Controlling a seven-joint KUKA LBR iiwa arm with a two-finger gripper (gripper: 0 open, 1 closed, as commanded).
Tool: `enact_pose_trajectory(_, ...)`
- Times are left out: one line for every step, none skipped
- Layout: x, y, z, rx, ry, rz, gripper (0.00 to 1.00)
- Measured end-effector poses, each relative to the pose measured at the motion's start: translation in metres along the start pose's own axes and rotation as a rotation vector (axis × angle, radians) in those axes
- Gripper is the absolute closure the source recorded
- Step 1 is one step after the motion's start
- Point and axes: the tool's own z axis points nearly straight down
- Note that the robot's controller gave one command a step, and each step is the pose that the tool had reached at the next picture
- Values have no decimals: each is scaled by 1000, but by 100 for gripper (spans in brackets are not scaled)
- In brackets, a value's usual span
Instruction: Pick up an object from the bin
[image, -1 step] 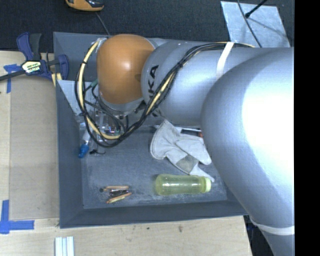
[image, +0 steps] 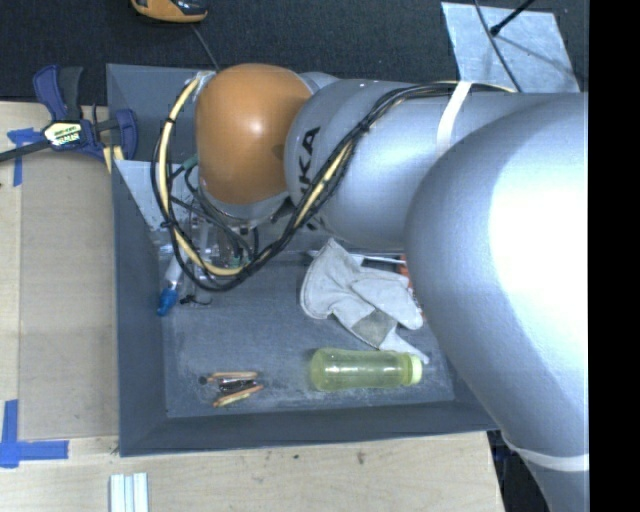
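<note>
The silver arm lies nearest the camera. It covers the right side of the view and hides the right part of the grey metal bin. It reaches in from the right towards the bin's far left corner. Its wrist carries a rounded orange cover, with yellow and black cables looping round the cover and down its left side.

Under the cover the tool points down into the far left part of the bin, low over the floor. The wrist and the cables hide its working end, so I cannot tell whether it is open or shut, or whether it has hold of anything.

A crumpled white cloth lies in the middle of the bin floor, its right edge running under the arm. Just in front of the cloth, a clear yellow-green bottle lies on its side along the near wall. To the left of the bottle and apart from it, a folding multi-tool with two brown wooden handles lies near the front. A small blue piece lies by the left wall, just beside the tool and nearer to it than any other loose thing. A thin red and black stick shows at the cloth's far edge, partly under the arm.
</note>
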Motion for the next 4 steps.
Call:
enact_pose_trajectory(20,-46,51,-2,-4,68,0)
enact_pose_trajectory(8,-71,73,2,3,10,0)
enact_pose_trajectory(3,-83,43,1,1,63,0)
enact_pose_trajectory(0,-99,35,1,-2,-10,0)
